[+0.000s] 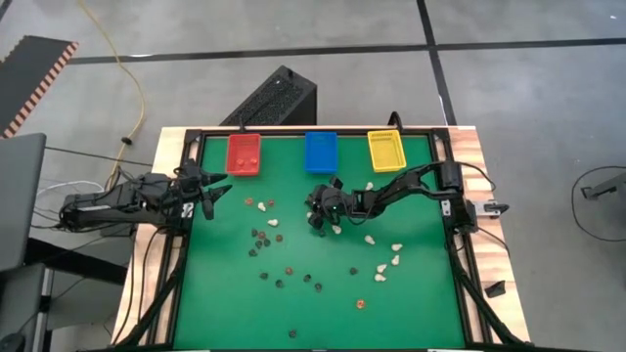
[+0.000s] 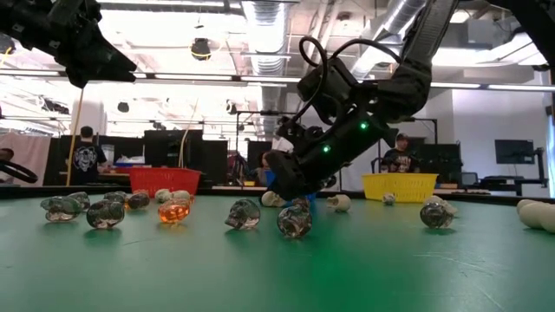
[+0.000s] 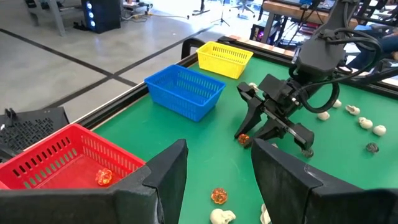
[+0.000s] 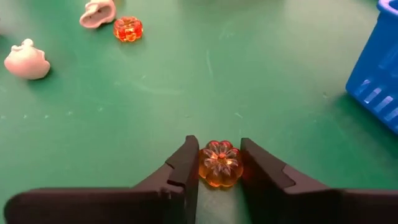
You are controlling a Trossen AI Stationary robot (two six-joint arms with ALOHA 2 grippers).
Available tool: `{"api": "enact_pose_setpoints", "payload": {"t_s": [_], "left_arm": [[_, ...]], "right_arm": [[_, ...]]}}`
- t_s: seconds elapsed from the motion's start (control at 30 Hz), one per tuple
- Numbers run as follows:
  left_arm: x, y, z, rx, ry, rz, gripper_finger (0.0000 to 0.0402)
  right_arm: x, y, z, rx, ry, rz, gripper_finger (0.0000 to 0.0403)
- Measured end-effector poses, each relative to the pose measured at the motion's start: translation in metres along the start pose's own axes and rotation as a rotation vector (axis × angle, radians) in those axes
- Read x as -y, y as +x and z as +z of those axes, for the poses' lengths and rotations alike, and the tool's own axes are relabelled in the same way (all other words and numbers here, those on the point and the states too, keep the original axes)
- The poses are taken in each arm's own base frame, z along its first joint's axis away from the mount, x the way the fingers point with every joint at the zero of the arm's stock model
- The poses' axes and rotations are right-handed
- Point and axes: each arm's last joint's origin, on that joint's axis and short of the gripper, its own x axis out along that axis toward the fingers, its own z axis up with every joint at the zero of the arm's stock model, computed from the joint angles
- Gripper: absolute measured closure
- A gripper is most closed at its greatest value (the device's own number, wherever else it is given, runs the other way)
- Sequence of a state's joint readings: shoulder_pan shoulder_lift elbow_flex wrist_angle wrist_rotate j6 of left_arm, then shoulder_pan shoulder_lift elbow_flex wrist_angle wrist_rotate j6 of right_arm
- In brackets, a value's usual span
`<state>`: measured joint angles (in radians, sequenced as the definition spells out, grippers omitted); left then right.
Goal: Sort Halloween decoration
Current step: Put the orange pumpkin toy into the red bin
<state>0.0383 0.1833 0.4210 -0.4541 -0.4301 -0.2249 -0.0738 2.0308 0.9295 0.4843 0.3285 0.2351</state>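
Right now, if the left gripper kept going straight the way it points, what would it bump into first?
Probably the right gripper or its arm, ahead of the left gripper's open fingers. Depth is hard to judge.

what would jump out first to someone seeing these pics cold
The right gripper, low over the green mat just in front of the blue bin, has its fingers closed around a small orange pumpkin. Cream, black and orange trinkets lie scattered across the middle of the mat. The red bin already holds an orange piece, and the left gripper waits near it.
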Motion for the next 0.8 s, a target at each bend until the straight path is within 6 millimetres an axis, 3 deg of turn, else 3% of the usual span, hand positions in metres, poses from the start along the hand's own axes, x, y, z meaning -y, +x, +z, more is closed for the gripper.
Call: {"api": "enact_pose_setpoints", "payload": {"t_s": [0.27, 0.4, 0.8], "left_arm": [[0.000, 0.000, 0.000, 0.000, 0.000, 0.000, 0.0233], [0.000, 0.000, 0.000, 0.000, 0.000, 0.000, 0.0233], [0.000, 0.000, 0.000, 0.000, 0.002, 0.000, 0.0233]], "right_arm": [[-0.001, 0.000, 0.003, 0.018, 0.059, 0.007, 0.0282], [-0.005, 0.002, 0.016, 0.037, 0.064, 0.020, 0.0282], [-0.013, 0.010, 0.101, 0.216, -0.019, 0.036, 0.0282]]}}
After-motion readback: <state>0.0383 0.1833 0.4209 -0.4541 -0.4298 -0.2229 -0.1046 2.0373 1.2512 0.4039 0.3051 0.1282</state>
